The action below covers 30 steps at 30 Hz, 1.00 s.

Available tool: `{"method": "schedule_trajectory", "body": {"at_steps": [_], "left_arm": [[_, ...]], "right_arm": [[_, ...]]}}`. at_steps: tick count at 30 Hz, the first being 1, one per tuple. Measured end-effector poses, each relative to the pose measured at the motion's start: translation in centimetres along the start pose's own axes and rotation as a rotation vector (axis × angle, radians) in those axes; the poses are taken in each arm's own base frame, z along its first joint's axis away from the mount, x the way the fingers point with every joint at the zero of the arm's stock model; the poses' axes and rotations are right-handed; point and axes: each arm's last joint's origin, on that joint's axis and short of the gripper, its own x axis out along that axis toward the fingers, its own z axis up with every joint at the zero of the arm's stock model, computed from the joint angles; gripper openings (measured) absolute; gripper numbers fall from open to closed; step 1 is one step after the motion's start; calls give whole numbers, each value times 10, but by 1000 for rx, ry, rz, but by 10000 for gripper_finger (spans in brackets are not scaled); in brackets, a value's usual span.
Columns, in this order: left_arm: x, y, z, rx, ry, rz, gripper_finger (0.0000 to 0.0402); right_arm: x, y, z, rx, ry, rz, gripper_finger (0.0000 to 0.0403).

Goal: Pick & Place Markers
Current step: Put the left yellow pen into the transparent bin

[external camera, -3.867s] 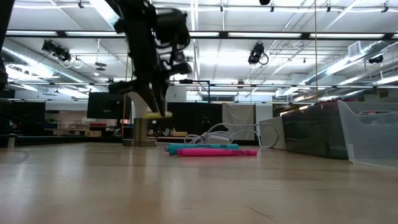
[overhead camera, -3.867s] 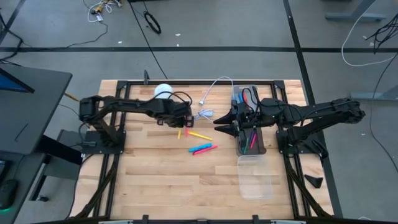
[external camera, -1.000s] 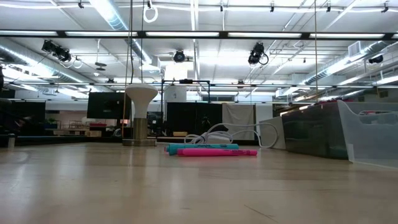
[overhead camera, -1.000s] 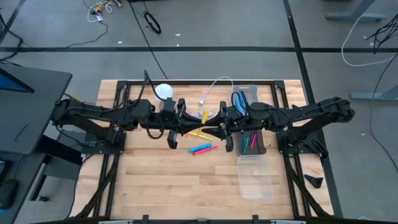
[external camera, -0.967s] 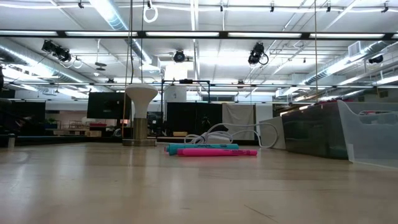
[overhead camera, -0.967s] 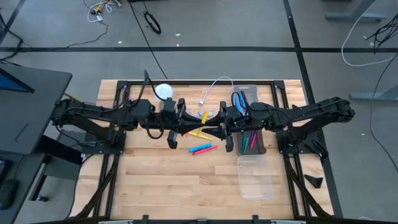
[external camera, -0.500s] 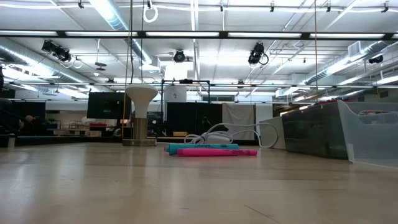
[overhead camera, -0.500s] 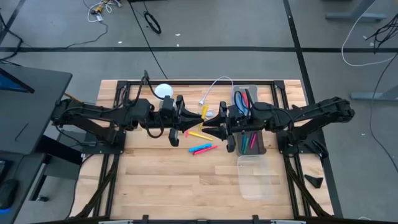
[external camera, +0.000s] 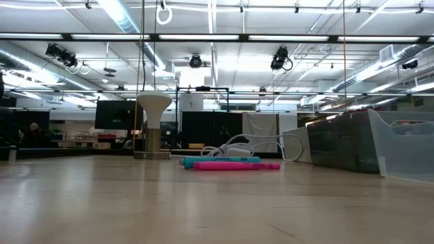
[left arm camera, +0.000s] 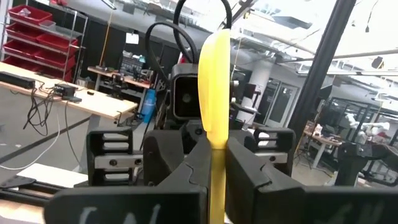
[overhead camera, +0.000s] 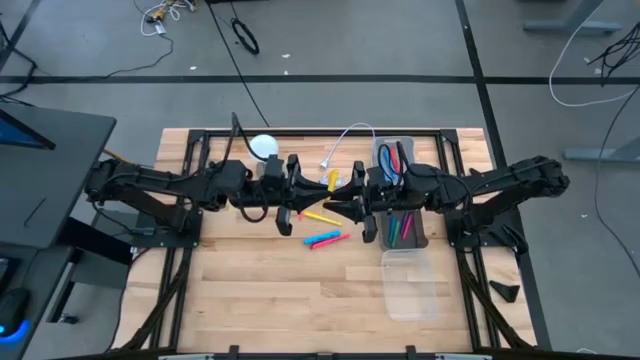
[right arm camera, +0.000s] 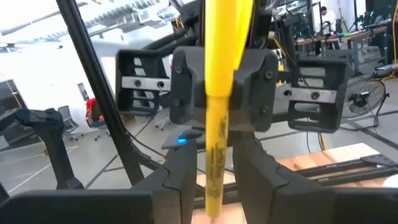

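Note:
Above the table's middle my two grippers meet tip to tip. My left gripper [overhead camera: 316, 200] [left arm camera: 217, 158] is shut on a yellow marker [overhead camera: 333, 180] that stands upright. My right gripper [overhead camera: 340, 204] [right arm camera: 214, 171] faces it, its fingers standing on either side of the marker's thin lower part [right arm camera: 216, 149] with a narrow gap showing on each side. On the table below lie another yellow marker [overhead camera: 324, 217], a blue marker [external camera: 220, 159] and a pink marker [external camera: 237, 165]. More markers stand in a dark bin [overhead camera: 403, 228]. Neither gripper shows in the low view. My left gripper pinches the yellow marker's thin body [left arm camera: 217, 163], just below its thicker upper part [left arm camera: 214, 87], between its two fingers. The fingers come roughly level from the table's left and lie across the marker. The marker stands upright, lifted clear of the table.
A clear plastic container [overhead camera: 411, 287] lies near the table's front, right of centre, just in front of the dark bin. A white cable [overhead camera: 338, 142] and a white round-topped stand [overhead camera: 262, 146] [external camera: 154, 122] are at the far side. Black frame rails [overhead camera: 300, 131] edge the table.
Both grippers have stayed close together in mid-air. My right gripper has tipped a little upward. The yellow marker's upper end now shows a bit farther toward the table's far edge than a second ago.

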Motion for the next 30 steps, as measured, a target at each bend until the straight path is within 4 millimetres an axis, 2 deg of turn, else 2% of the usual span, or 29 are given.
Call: {"method": "schedule_trajectory", "body": {"at_steps": [3, 9, 11, 16, 21, 24, 30], "left_arm": [[0, 0, 1, 0, -5, -2, 29], [0, 0, 0, 0, -3, -4, 29], [0, 0, 0, -1, 3, -21, 35], [-1, 0, -1, -3, 31, -16, 109], [-15, -3, 9, 3, 86, -18, 159], [-24, -3, 14, 10, 124, -4, 169], [-37, -2, 18, 16, 187, 24, 163]], "right_arm": [[0, 0, 0, 1, 4, -1, 87], [0, 0, 0, 1, 2, 0, 16], [0, 0, 0, 2, 1, 0, 14], [-2, 0, -1, 30, 13, -74, 13], [-14, 5, -2, 55, 78, -164, 13], [-25, 10, -5, 91, 128, -242, 13], [-47, 29, -13, 256, 195, -383, 13]]}}
